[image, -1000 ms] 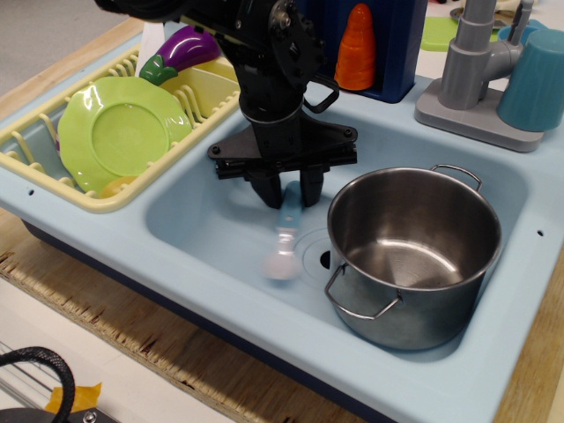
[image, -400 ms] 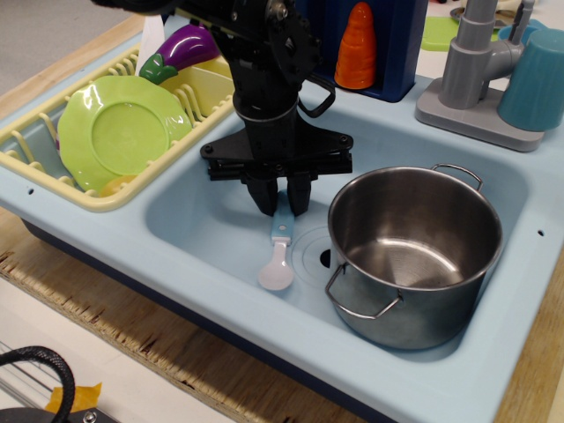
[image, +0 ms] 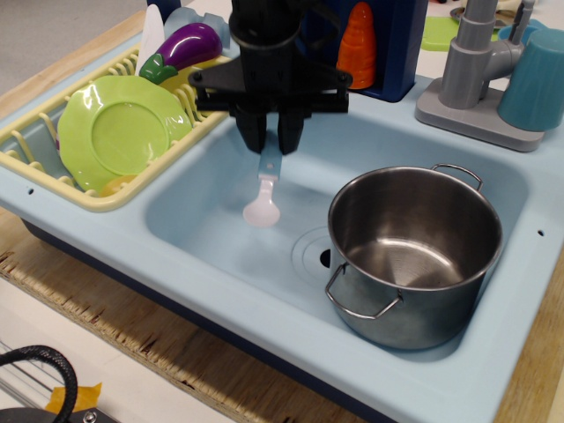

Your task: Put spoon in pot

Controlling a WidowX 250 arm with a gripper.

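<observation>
My gripper point(image: 270, 143) is shut on the light blue handle of the spoon point(image: 263, 196). The spoon hangs straight down from the fingers, white bowl lowest, lifted above the floor of the light blue sink point(image: 211, 220). The pot point(image: 412, 251) is a large shiny steel pot with wire loop handles. It stands upright and empty in the right part of the sink. The spoon is to the left of the pot, apart from it, and about level with its rim.
A yellow dish rack point(image: 53, 132) on the left holds a green plate point(image: 115, 132) and a purple eggplant point(image: 181, 50). An orange carrot point(image: 357, 48) stands behind the sink. A grey faucet point(image: 476, 62) and a teal cup point(image: 536, 79) stand at the back right.
My gripper has risen and moved back and left with the spoon. The spoon has left the sink floor near the drain and now hangs in the air.
</observation>
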